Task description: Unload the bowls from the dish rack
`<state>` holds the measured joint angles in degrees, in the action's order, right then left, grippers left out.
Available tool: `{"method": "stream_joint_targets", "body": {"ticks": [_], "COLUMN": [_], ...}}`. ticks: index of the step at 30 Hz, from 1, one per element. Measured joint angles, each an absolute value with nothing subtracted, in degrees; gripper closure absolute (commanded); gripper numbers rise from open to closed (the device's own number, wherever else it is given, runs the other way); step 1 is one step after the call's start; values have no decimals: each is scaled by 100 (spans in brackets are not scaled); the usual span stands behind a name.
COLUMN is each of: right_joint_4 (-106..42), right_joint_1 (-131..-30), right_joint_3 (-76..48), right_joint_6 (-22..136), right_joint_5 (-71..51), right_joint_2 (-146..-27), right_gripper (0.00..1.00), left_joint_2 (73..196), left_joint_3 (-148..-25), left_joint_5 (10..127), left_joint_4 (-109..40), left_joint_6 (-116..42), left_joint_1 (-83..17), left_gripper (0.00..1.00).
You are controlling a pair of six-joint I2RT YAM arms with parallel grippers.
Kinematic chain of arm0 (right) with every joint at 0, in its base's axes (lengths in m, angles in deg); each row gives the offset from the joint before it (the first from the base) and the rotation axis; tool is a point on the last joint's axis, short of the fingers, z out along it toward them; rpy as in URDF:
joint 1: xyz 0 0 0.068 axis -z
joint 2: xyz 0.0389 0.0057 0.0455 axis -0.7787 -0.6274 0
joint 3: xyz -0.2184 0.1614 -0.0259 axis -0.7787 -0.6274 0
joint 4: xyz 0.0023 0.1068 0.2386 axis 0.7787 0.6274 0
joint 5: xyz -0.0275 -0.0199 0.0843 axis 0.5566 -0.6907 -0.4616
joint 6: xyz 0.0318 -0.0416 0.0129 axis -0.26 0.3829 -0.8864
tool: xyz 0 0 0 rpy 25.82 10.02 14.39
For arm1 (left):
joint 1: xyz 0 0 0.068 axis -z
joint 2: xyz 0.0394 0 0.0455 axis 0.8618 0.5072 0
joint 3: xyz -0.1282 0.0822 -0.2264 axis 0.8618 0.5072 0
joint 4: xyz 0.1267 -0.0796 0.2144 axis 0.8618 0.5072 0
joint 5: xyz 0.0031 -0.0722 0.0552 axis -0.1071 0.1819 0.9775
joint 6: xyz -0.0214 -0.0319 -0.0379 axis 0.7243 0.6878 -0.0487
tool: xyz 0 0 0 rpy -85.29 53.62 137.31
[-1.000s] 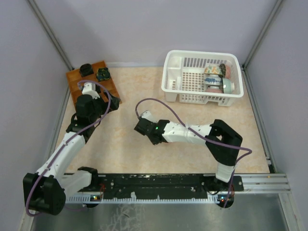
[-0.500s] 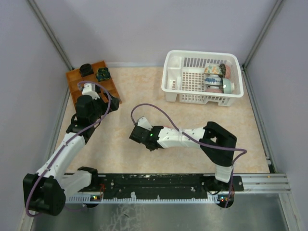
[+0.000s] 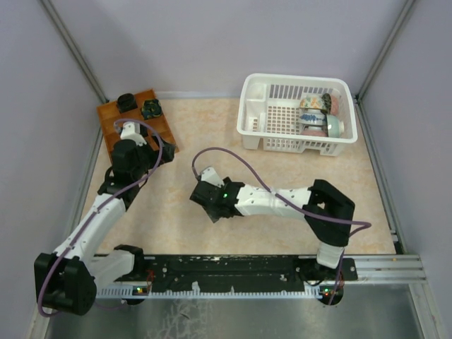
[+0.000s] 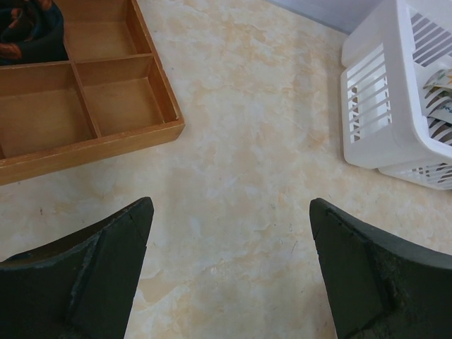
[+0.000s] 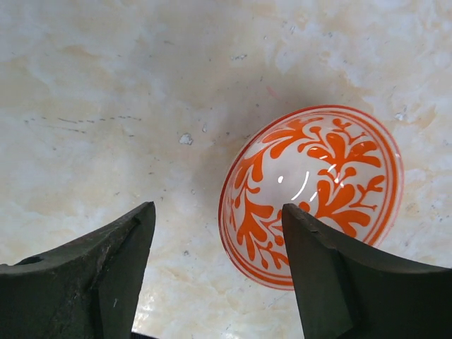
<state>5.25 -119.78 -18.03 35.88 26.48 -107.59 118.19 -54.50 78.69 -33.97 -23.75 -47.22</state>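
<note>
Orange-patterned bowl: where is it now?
Right wrist view: the orange-patterned bowl sits on the table just below the open right claw, right of centre. From the top camera the wrist hides it, mid-table, well short of the dish rack.

White slotted rack at one o'clock, patterned bowls standing on edge in its right half. One orange-and-white floral bowl sits upright on the table.
</note>
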Motion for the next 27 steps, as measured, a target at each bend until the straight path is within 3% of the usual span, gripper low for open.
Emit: {"method": "stream_joint_targets", "body": {"ticks": [11, 21, 27], "right_joint_4": [311, 217, 79], "right_joint_1": [-11657, -9012, -7876], "right_joint_3": [-1630, -1364, -1340], "right_joint_6": [3953, 4563, 4720], "right_joint_5": [2394, 1953, 1277], "right_joint_2": [-8890, -8464, -8505], "right_gripper": [20, 19, 18], "left_joint_2": [11976, 12442, 13417], "left_joint_3": [-5516, -5885, -6995], "left_joint_5": [7863, 7646, 7603], "left_joint_4": [-3399, -3482, -3556], "left_joint_6": [-2375, -2347, -2360], "left_joint_1": [-4722, -4445, -3920], "left_gripper": [2, 1, 1]}}
